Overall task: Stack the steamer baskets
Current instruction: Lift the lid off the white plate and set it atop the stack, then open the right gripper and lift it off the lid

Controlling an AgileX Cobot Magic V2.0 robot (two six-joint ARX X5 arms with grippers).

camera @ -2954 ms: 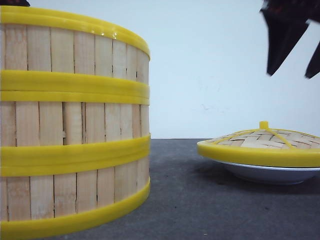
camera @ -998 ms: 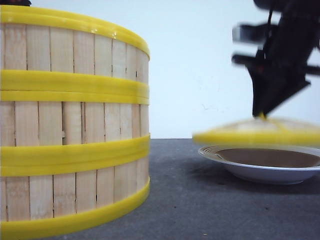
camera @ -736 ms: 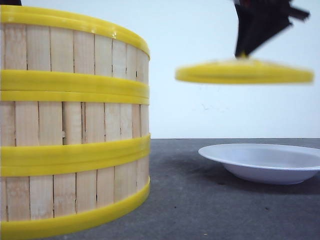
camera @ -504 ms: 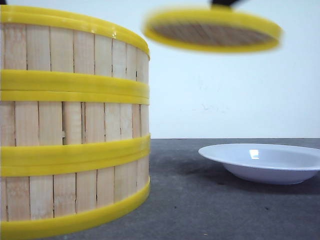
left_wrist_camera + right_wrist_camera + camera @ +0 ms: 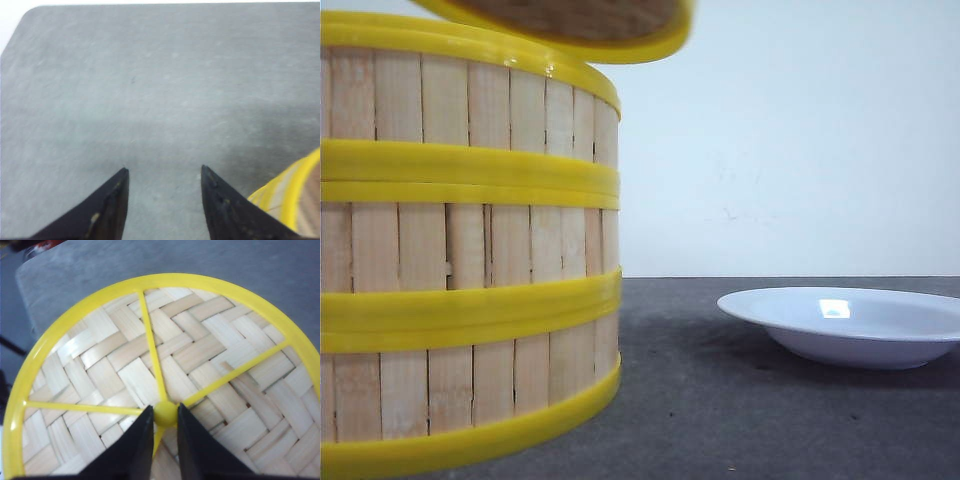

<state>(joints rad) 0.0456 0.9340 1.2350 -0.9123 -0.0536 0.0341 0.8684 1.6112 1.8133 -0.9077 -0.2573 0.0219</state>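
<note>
Now the three round steamer baskets (image 5: 460, 250), pale vertical wooden slats banded by yellow plastic rims, stand stacked in one straight column at the left of the front view on the grey mat (image 5: 740, 400). That looks like the stacking itself done, with only the cover left to seat. Above the top rim hangs the domed woven lid with its yellow rim (image 5: 590, 25), tilted, overlapping the stack but not touching it, its right edge jutting out past the wall. From the right wrist camera, the right gripper (image 5: 165, 415) is clamped on the small yellow knob (image 5: 165, 414) at the lid's centre, fingers pinching it from both sides. To land this well, I'd say the lid wants levelling first, then centring so its rim rings the top basket evenly, then a slow straight descent; a tilted drop could catch one edge and nudge the column. The left gripper (image 5: 162, 172) hangs spread and empty over bare mat, with a basket's yellow edge (image 5: 295, 190) just beside one finger. Off to the right, well apart, sits the shallow white plate (image 5: 850, 325), uncovered.
</note>
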